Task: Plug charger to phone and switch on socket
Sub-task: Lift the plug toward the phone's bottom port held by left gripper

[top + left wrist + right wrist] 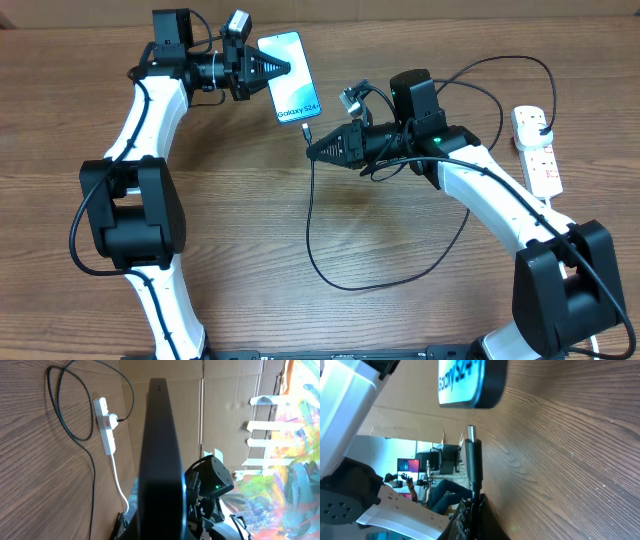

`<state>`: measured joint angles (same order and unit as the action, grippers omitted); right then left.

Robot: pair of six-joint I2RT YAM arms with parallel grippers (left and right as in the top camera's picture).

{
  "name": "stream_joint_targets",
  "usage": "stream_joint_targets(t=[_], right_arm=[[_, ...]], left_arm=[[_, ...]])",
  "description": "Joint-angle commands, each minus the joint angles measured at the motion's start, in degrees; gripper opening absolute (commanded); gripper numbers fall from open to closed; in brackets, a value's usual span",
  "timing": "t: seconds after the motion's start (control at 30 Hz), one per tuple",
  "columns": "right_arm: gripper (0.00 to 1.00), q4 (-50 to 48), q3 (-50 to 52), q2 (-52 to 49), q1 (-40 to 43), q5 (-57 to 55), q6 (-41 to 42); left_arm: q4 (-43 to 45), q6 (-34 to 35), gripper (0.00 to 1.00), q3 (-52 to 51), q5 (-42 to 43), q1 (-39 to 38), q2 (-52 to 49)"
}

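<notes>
The phone [292, 76], light blue screen with "Galaxy S24" text, is held off the table at the back. My left gripper [280, 68] is shut on its upper left side; in the left wrist view the phone's black edge [160, 460] fills the middle. My right gripper [315, 148] is shut on the charger's black connector [309, 131], whose tip points at the phone's lower end, a short gap away. The right wrist view shows the connector [473, 457] just below the phone's end [470, 382]. The charger cable [330, 265] loops over the table to the socket [536, 150].
The white power strip lies at the right edge with the white plug [540, 122] in its far end; it also shows in the left wrist view [106, 425] with its white cord [118, 480]. A cardboard wall stands behind the table.
</notes>
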<state>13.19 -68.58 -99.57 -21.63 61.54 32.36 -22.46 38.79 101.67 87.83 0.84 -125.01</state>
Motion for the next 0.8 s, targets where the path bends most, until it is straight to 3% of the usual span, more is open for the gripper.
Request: stream_joint_targets(t=[0.0, 0.77], right_arm=[[0.04, -1.0, -0.3, 2.3, 0.0, 1.8, -0.7], [0.04, -2.3, -0.2, 2.3, 0.0, 1.3, -0.7]], left_arm=[[0.4, 0.2, 0.04, 0.4, 1.6, 0.3, 0.3], [0.2, 0.6, 0.04, 0.4, 2.8, -0.9, 0.3]])
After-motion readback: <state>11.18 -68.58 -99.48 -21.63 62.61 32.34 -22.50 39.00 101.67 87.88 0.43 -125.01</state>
